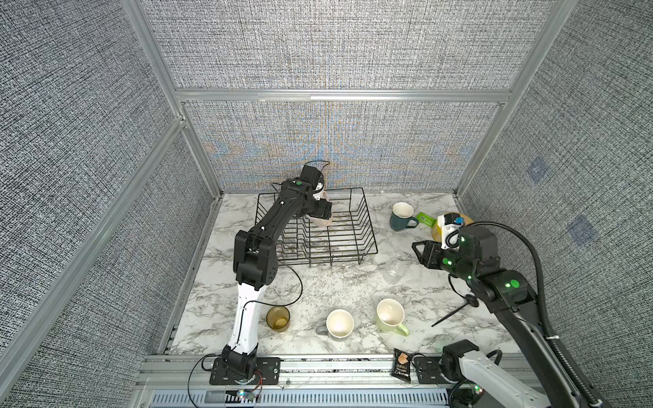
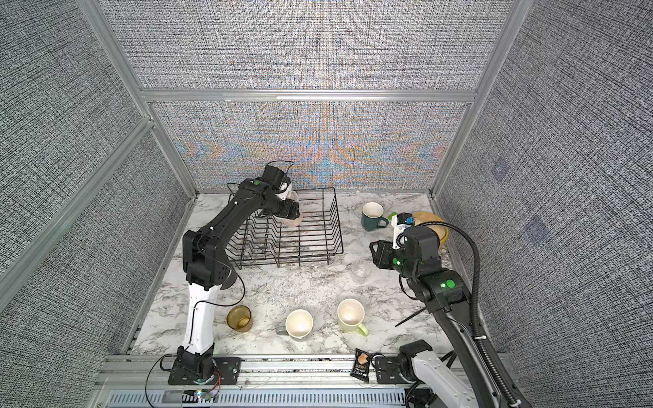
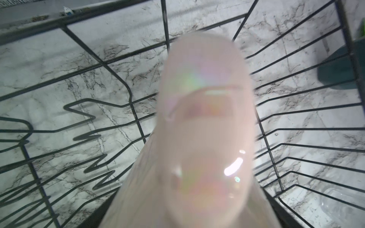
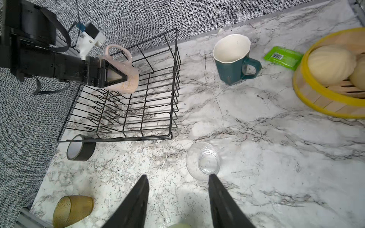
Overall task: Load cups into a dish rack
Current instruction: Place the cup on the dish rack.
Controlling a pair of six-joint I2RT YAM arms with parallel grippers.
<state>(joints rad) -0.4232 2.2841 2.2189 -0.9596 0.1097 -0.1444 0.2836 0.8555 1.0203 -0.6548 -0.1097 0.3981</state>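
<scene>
1. Left gripper (image 4: pixel 118 76): clamped on the pale pink mug (image 4: pixel 130 77), which hangs tilted, handle uppermost, over the dish rack's (image 4: pixel 175 79) far end.
2. Handling advice: lower onto the rack's open floor, clear of the wavy dividers (image 4: pixel 102 110); release only once seated.
3. Right gripper (image 4: pixel 177 175): jaws apart and empty, by the small clear glass (image 4: pixel 203 160) outside the rack.

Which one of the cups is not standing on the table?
The pale pink mug: the left gripper holds it tilted over the dish rack, while all the others rest on the table.
</scene>
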